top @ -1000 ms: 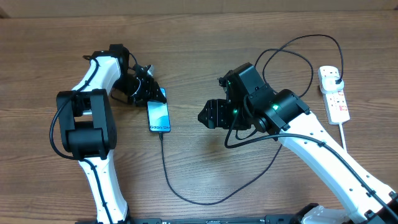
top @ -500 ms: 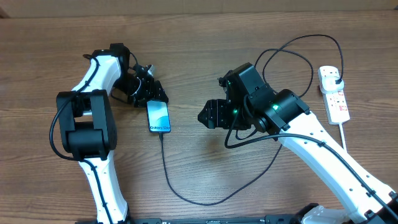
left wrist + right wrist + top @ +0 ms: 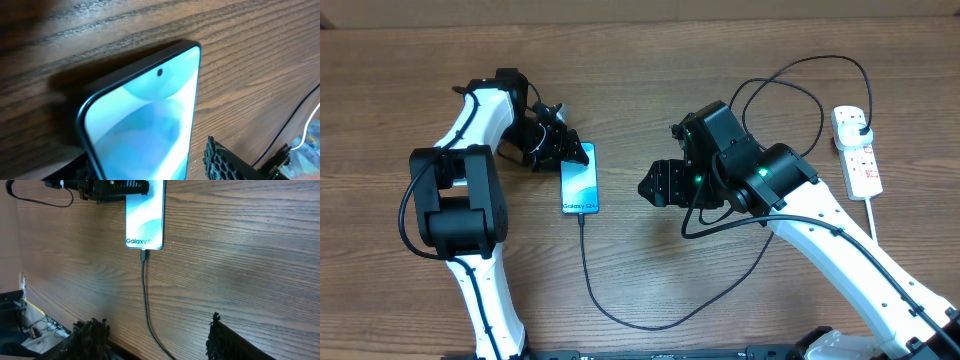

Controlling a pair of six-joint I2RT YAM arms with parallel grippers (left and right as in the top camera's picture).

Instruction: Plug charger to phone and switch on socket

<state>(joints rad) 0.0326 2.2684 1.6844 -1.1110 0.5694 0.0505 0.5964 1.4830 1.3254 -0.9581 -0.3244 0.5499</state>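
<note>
The phone point(image 3: 579, 180) lies flat on the table with its light-blue screen up. The black charger cable point(image 3: 620, 318) is plugged into its near end, loops across the table and ends in a plug on the white socket point(image 3: 860, 165) at the far right. My left gripper point(image 3: 558, 150) is open at the phone's far end. In the left wrist view the phone point(image 3: 145, 120) lies between the left gripper's fingers point(image 3: 150, 165), with a gap to the right finger. My right gripper point(image 3: 650, 185) is open and empty, to the right of the phone. The right wrist view shows the phone beyond the right gripper's fingers.
The cable's upper loops point(image 3: 790, 80) run behind the right arm towards the socket. The socket's thick white cord point(image 3: 873, 220) trails down the right edge. The wooden table point(image 3: 650, 60) lies under all of this.
More of the phone's far end now shows, and the phone sits slightly to the right and straighter. The left gripper has opened wider. The right arm has not moved.
</note>
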